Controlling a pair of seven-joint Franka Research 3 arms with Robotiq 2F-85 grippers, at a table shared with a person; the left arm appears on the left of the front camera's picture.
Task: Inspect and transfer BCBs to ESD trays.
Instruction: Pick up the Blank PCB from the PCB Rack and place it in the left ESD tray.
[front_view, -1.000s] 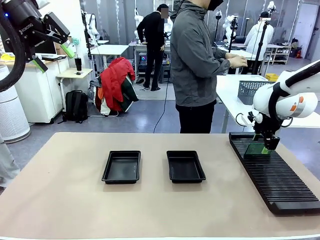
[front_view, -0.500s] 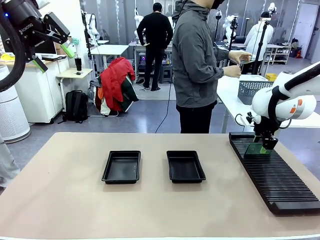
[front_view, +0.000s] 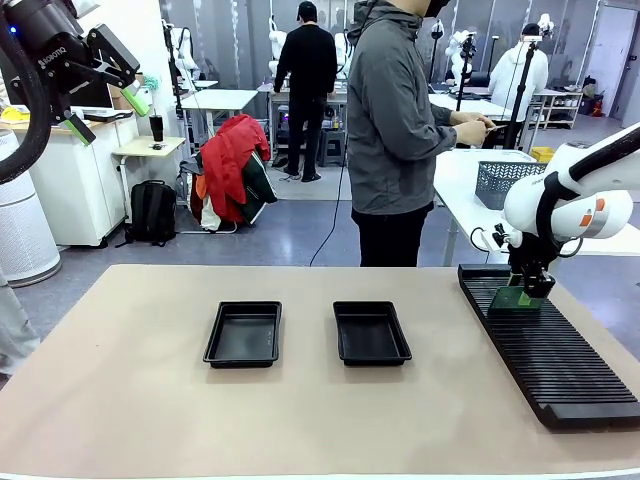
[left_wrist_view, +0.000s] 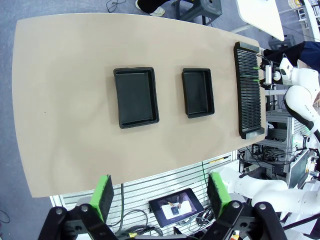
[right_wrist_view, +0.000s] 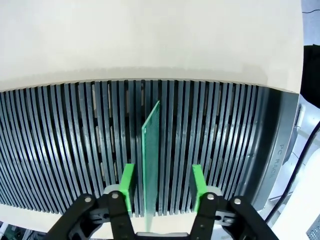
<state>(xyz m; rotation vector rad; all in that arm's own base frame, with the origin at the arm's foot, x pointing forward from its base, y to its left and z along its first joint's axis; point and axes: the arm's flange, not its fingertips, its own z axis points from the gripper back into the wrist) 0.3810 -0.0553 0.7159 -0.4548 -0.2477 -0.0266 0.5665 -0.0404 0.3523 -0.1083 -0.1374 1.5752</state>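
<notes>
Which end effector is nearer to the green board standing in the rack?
Right. The right end effector straddles the board in the rack, open; the left end effector hangs high above the table's left side.

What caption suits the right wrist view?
Right tool open astride a green BCB standing on edge in the black slotted rack.

- A robot lab is shown.
- White work tables (front_view: 222, 98) are set in rows on a grey floor (front_view: 290, 230).
- A robot arm (front_view: 570, 195) is fixed by a big table (front_view: 150, 400).
- A bag (front_view: 152, 212) and coats (front_view: 228, 165) are left at the side.
- A screen (left_wrist_view: 176, 208) and wires (left_wrist_view: 127, 220) are seen below.
</notes>
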